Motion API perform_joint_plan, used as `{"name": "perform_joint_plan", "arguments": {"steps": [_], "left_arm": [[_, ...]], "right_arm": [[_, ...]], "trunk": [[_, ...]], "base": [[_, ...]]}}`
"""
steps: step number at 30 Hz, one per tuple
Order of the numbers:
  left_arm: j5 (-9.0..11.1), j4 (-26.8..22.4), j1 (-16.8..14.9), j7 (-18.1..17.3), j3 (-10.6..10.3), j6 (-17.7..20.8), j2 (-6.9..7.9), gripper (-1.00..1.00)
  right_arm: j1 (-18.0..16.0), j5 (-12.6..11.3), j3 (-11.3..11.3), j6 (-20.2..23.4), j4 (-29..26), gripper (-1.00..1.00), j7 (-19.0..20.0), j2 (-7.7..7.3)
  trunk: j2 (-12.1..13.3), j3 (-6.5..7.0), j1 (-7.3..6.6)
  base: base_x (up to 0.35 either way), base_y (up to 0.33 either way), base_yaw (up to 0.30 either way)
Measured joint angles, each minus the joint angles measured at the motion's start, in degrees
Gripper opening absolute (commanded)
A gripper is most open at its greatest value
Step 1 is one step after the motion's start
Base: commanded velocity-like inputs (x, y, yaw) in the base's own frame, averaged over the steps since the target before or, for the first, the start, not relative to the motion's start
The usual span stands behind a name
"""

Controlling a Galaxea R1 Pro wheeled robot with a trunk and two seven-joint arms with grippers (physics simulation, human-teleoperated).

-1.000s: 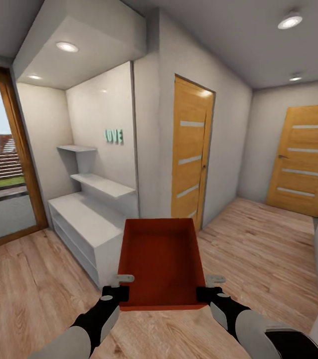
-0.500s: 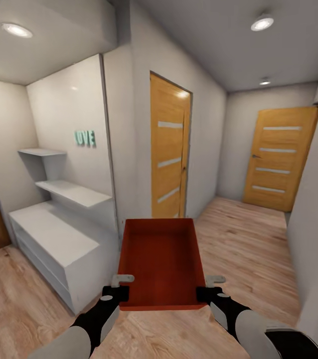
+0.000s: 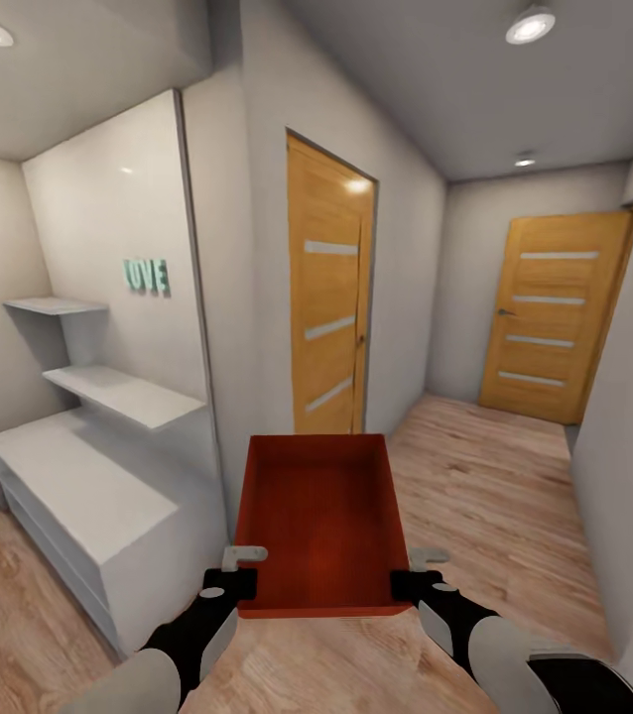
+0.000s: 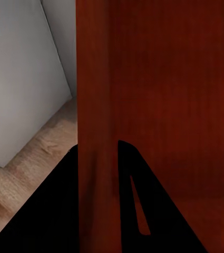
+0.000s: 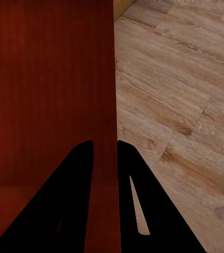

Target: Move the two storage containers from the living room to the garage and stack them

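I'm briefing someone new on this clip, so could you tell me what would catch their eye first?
The orange-red storage container stands out at once, carried low in the middle of the head view, with the left gripper and right gripper each clamping a side wall between their fingers. Behind it, two orange-wood doors draw the eye: the near door just beyond the container and the far door at the corridor's end on the right.

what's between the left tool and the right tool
The orange-red storage container, held across the gap between left tool and right tool, as the head view shows.
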Motion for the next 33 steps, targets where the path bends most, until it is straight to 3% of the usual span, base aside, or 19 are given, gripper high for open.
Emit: {"name": "perform_joint_plan", "arguments": {"steps": [15,33], "left_arm": [[0.0,0.0,0.0,0.1,-0.01,0.0,-0.07,-1.0],[0.07,0.04,-0.01,0.01,-0.02,0.01,0.01,-1.0]], "right_arm": [[0.0,0.06,-0.05,-0.02,0.01,-1.0,0.04,-0.06],[0.0,0.05,0.01,0.08,-0.04,-1.0,-0.07,0.02]], "trunk": [[0.0,0.0,0.0],[0.0,0.0,0.0]], "base": [[0.322,0.0,-0.008],[0.322,0.0,-0.263]]}}
